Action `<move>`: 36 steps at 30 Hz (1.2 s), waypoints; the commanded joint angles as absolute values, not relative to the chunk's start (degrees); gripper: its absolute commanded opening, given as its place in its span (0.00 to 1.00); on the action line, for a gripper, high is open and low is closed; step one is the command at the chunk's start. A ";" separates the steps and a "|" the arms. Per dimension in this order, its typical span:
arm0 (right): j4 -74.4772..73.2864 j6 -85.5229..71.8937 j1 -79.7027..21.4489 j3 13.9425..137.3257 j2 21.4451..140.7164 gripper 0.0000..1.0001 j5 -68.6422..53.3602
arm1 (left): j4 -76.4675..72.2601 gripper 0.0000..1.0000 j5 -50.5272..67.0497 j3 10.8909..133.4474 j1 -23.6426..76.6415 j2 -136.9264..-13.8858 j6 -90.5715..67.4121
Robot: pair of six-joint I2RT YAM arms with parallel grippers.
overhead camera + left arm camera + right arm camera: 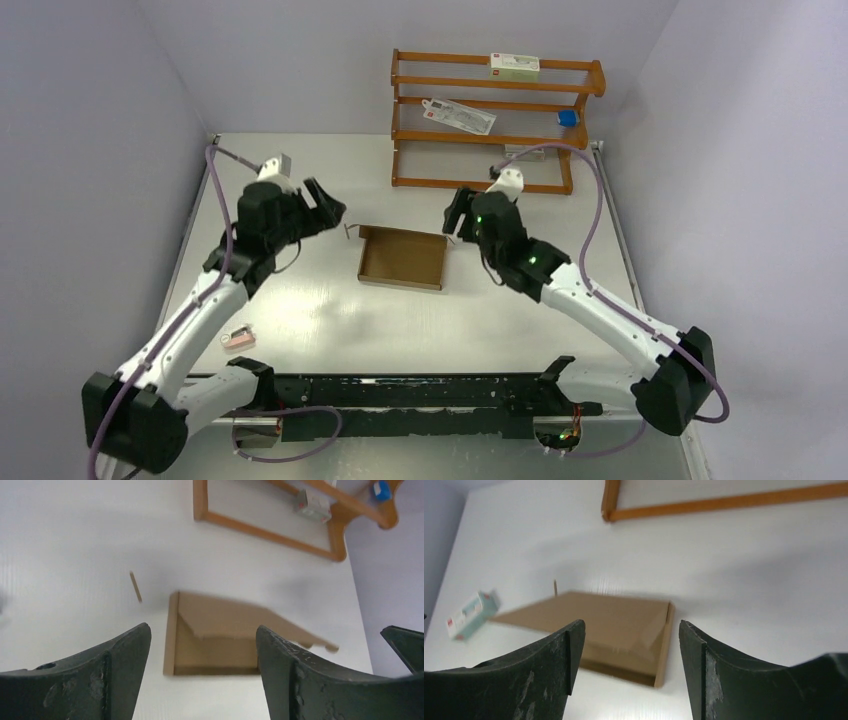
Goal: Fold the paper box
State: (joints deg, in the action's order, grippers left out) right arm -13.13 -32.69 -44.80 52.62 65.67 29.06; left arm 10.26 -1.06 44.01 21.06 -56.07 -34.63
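Observation:
The brown paper box (402, 257) lies flat on the white table between my two grippers. In the left wrist view the paper box (220, 652) shows a low tray with a blurred panel slanting over it. A thin cardboard tab (350, 232) sticks up by its far left corner. My left gripper (325, 210) hovers to the box's left, open and empty, its fingers (125, 665) wide apart. To the box's right my right gripper (455, 215) is open too, with nothing between its fingers (704, 670). The box (599, 612) lies lower than they are.
A wooden rack (495, 120) stands at the back of the table, holding white cartons and a small blue item (567, 117). A small pink item (238, 340) lies near the left arm. A black rail (420, 390) runs along the near edge.

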 commanded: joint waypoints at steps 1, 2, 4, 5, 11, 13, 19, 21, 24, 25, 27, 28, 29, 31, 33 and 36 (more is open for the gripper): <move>-13.83 -30.22 -38.05 57.93 70.61 0.72 24.00 | 11.25 0.81 8.03 53.16 17.21 -64.57 -29.72; -13.63 -29.88 -37.49 58.95 72.05 0.72 23.13 | 10.87 0.80 9.38 55.05 17.15 -67.17 -29.09; -13.57 -29.02 -37.19 60.96 75.11 0.71 21.39 | 10.65 0.76 13.31 58.99 17.14 -72.59 -27.76; -13.70 -28.93 -37.17 61.71 76.74 0.71 20.50 | 10.98 0.75 15.40 60.78 17.14 -75.34 -26.90; -13.43 -28.92 -36.88 62.22 83.74 0.69 17.63 | 13.49 0.66 20.21 65.03 17.14 -85.81 -24.62; -13.45 -28.99 -36.89 61.34 84.58 0.69 16.88 | 13.45 0.62 21.55 64.08 17.56 -87.03 -24.35; -11.06 -30.01 -36.89 55.47 84.04 0.68 14.13 | 10.26 0.52 22.28 55.60 20.21 -86.95 -25.14; -9.39 -30.37 -36.94 53.29 83.78 0.67 12.84 | 8.50 0.50 22.74 52.50 20.83 -86.48 -25.78; -7.06 -30.85 -37.15 50.24 83.60 0.67 11.59 | 6.67 0.48 21.63 48.57 21.64 -85.19 -26.60; -6.26 -31.14 -37.20 49.24 83.59 0.67 11.59 | 6.40 0.48 20.92 47.47 21.78 -84.80 -26.70; -4.55 -31.52 -37.29 47.15 83.45 0.67 11.60 | 6.05 0.48 19.58 45.45 21.80 -83.95 -27.16; -3.66 -31.72 -37.39 46.11 83.35 0.67 11.60 | 5.69 0.48 19.16 44.40 21.87 -83.41 -27.47; -2.71 -31.87 -37.47 44.49 83.18 0.67 11.68 | 5.03 0.48 18.92 43.20 22.03 -82.78 -27.84; -0.50 -31.52 -37.88 42.29 82.70 0.67 11.46 | 4.11 0.52 18.08 41.11 22.15 -81.33 -28.72; -0.44 -31.09 -37.76 42.42 82.64 0.69 11.35 | 4.91 0.58 16.59 40.85 22.15 -79.94 -29.32; -5.64 -29.03 -37.41 46.64 80.99 0.72 13.57 | 7.90 0.64 13.40 43.14 22.10 -76.38 -29.88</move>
State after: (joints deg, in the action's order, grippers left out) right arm -4.58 -30.81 -37.56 42.52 84.36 11.75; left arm 7.86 17.91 40.88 21.82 -81.25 -28.34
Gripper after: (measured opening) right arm 0.700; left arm 0.603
